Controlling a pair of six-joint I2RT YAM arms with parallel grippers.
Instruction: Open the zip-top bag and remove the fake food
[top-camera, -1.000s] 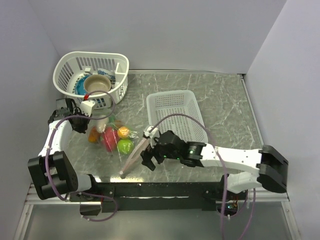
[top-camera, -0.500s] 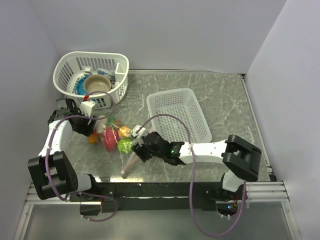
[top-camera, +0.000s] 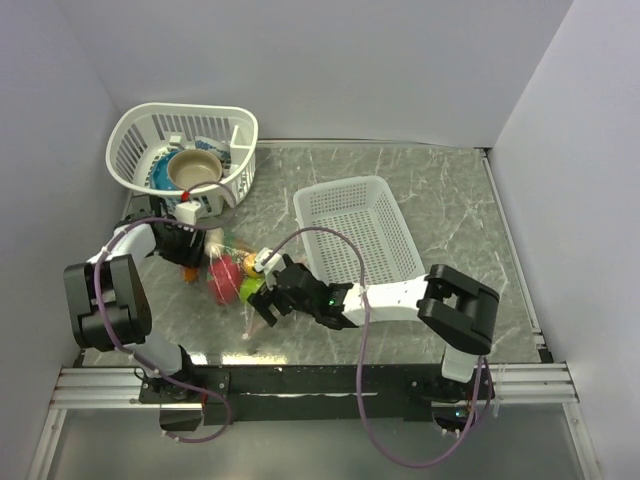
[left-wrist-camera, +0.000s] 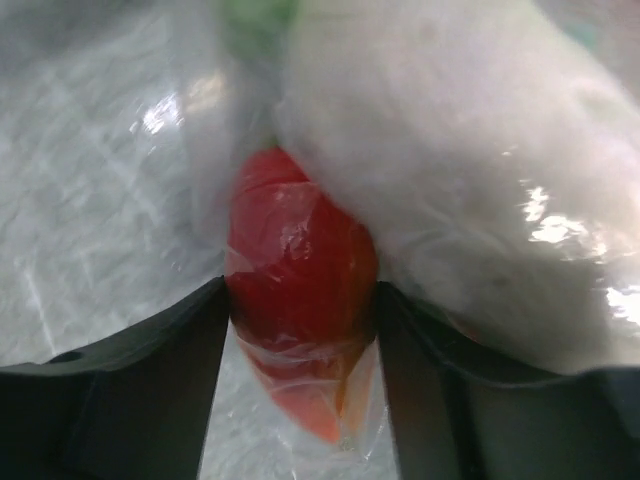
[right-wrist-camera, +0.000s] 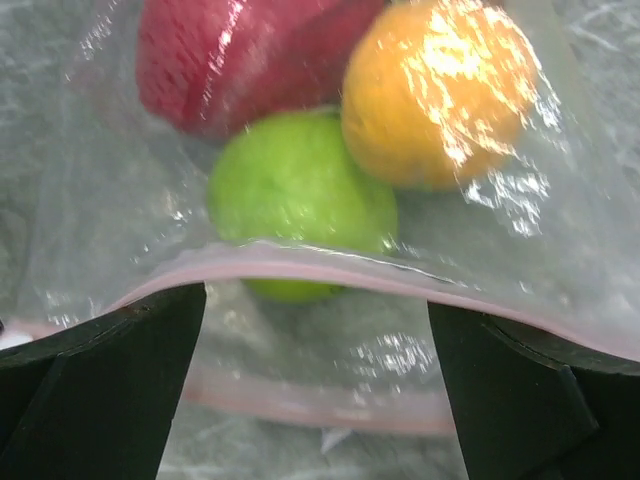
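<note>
The zip-top bag (top-camera: 232, 262) lies left of centre on the marble table, its pink zip strip (top-camera: 252, 322) trailing toward the front edge. Inside is the fake food: a lime-green ball (right-wrist-camera: 300, 195), an orange ball (right-wrist-camera: 435, 95) and a red piece (right-wrist-camera: 230, 60). My left gripper (top-camera: 190, 255) is at the bag's far left end. In the left wrist view its fingers press both sides of a red piece (left-wrist-camera: 300, 260) wrapped in the bag's corner. My right gripper (top-camera: 265, 295) stands open at the bag's mouth, the zip strip (right-wrist-camera: 330, 268) crossing between its fingers (right-wrist-camera: 120, 380).
A round white basket (top-camera: 140, 130) holding a tan bowl and blue plate stands at the back left, close behind my left gripper. A rectangular white basket (top-camera: 400, 250) sits right of the bag, beside my right arm. Walls close in on the left and the right.
My right arm has swung left, bringing its gripper up to the bag's mouth. My left gripper has opened, shifted right and closed in on the red piece in the bag's corner.
</note>
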